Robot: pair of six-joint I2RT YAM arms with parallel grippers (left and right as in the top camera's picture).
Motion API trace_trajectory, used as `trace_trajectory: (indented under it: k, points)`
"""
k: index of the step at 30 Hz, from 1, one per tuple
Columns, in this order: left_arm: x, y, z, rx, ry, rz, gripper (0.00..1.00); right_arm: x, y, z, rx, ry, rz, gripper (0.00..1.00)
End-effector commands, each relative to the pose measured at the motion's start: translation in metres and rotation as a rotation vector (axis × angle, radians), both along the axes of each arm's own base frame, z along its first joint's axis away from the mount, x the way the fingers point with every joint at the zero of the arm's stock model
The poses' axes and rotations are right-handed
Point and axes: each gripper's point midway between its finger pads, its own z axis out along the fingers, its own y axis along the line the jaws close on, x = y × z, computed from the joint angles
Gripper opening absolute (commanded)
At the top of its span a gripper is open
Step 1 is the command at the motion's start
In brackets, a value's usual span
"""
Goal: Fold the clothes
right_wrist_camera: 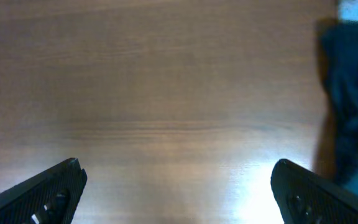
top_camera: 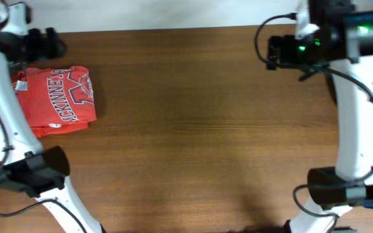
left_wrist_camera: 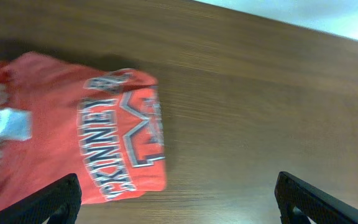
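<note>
The clothes (top_camera: 57, 100) lie folded in a red-orange pile at the table's left edge, with white-and-navy lettering on top. In the left wrist view the clothes (left_wrist_camera: 73, 137) fill the left half, and a white tag shows near the frame's left side. My left gripper (top_camera: 49, 44) hovers just behind the pile, apart from it. Its jaws stand wide open and empty, and one of the left gripper's (left_wrist_camera: 179, 205) fingers (left_wrist_camera: 58, 200) hangs over the pile's edge. My right gripper (top_camera: 276, 52) is far off at the back right. The right gripper (right_wrist_camera: 179, 196) is open over bare wood.
The brown wooden table (top_camera: 199, 129) stretches between the two arms. Both arm bases stand at the near edge, left (top_camera: 34, 171) and right (top_camera: 335, 188). A dark blue shape (right_wrist_camera: 350, 93) shows on the table in the right wrist view.
</note>
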Motion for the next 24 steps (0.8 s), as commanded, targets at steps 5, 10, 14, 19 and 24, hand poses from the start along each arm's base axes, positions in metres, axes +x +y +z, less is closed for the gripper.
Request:
trace_trajectory:
  k: [5, 10, 14, 19, 24]
  points:
    - [-0.026, -0.081, 0.073, 0.073, -0.188, -0.234, 0.99, -0.054, -0.025, 0.075, -0.011, -0.202, -0.083, 0.99]
    - [-0.053, -0.099, 0.113, 0.087, -0.283, -0.261, 0.99, -0.095, -0.037, 0.115, -0.041, -0.335, -0.142, 0.99]
    - [-0.076, -0.101, 0.143, 0.044, -0.342, -0.191, 0.99, -0.135, -0.044, 0.144, -0.059, -0.452, -0.169, 0.99]
    - [-0.101, -0.104, 0.170, 0.033, -0.413, -0.163, 0.99, -0.179, -0.064, 0.170, -0.112, -0.570, -0.273, 0.99]
    - [-0.103, -0.105, 0.171, 0.025, -0.411, -0.156, 0.99, -0.197, -0.069, 0.179, -0.128, -0.615, -0.297, 0.99]
